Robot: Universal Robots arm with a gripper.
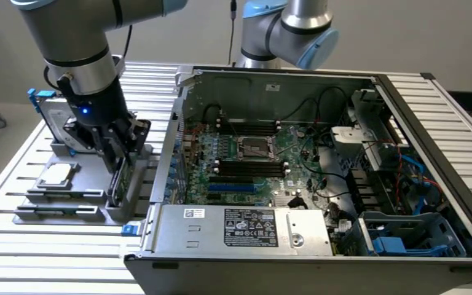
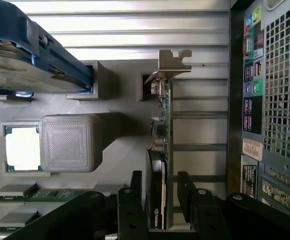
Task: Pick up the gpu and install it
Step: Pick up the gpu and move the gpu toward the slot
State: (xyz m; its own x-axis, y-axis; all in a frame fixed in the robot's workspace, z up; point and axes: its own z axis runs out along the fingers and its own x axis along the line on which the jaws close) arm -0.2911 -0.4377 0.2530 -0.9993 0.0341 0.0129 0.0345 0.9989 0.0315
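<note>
The gpu stands on edge in a slot of the grey holder, its silver end bracket at one end and its black shroud beside the green board. In the exterior view the gpu sits at the left of the open computer case. My gripper has come down over it. In the wrist view the gripper is open. One finger stands on each side of the card, with a small gap showing on both sides.
The holder also carries a silver hard drive with a blue frame, a processor chip and memory sticks. The case's rear panel stands close beside the card. The motherboard lies inside, with blue card slots.
</note>
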